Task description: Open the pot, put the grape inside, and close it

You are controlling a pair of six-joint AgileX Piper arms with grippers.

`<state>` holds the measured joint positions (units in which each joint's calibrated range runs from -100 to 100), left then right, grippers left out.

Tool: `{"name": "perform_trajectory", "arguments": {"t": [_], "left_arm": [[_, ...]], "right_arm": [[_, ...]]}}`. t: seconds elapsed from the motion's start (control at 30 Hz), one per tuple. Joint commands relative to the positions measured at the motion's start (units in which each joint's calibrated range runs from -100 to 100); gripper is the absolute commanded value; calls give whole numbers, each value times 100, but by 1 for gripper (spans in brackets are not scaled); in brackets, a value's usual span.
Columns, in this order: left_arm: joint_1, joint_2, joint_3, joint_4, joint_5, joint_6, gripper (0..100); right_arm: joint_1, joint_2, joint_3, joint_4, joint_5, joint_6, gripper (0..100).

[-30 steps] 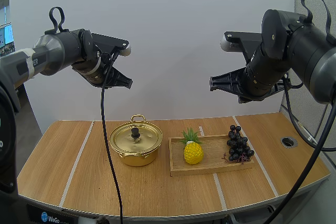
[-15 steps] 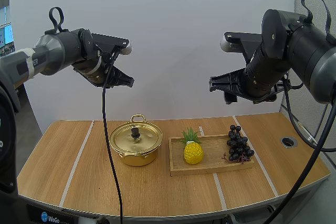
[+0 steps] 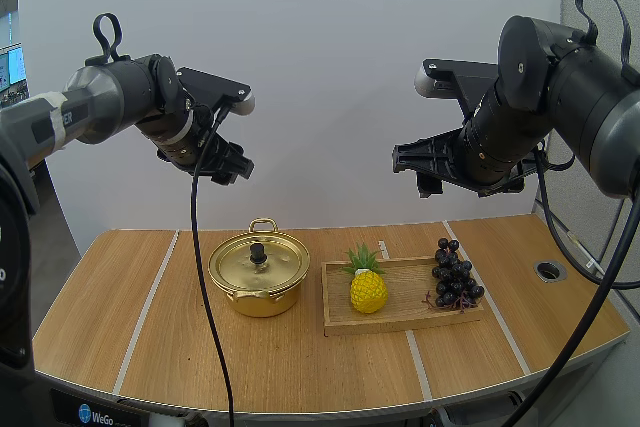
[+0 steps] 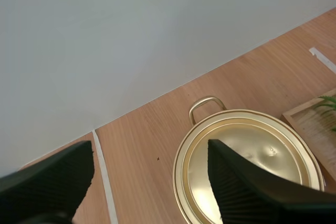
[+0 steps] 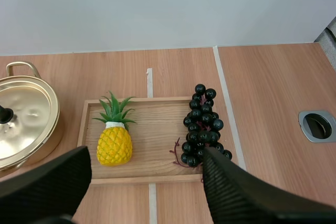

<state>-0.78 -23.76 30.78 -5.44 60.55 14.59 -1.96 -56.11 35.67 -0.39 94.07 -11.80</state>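
Observation:
A golden pot (image 3: 259,275) stands left of centre on the table, its lid with a black knob (image 3: 259,252) on it. A bunch of dark grapes (image 3: 455,275) lies at the right end of a wooden tray (image 3: 400,320). My left gripper (image 3: 226,164) hangs high above the pot, open, nothing between its fingers. My right gripper (image 3: 418,173) hovers high over the tray, also open and empty. In the left wrist view the fingers (image 4: 247,182) stand wide apart over the lidded pot (image 4: 252,150). In the right wrist view the gripper (image 5: 144,187) spreads above the grapes (image 5: 202,124).
A yellow toy pineapple (image 3: 368,287) stands on the tray's left half, between pot and grapes. A round metal-rimmed hole (image 3: 549,270) sits in the table at the far right. Bare wood lies in front of the pot and tray.
Both grippers went from shut to wide open, the right one first. The arms barely shifted. Pot, tray and grapes have not moved.

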Motion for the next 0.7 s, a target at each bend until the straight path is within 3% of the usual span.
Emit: {"name": "perform_trajectory", "arguments": {"t": [0.0,0.2,0.4,0.5,0.67], "left_arm": [[4,17,-31,-114,261,450,100],[-50,29,-31,-151,430,1212,100],[-459,303,-59,-59,892,1575,100],[-577,658,-221,-11,1192,1566,100],[-590,1288,-622,24,1720,1500,100]], "right_arm": [[-19,-33,18,9,-94,-45,100],[-19,-33,18,39,-119,-45,100],[-19,-33,18,39,-321,-45,100],[-19,-33,18,39,-321,-45,100],[-19,-33,18,39,-321,-45,100]]}}
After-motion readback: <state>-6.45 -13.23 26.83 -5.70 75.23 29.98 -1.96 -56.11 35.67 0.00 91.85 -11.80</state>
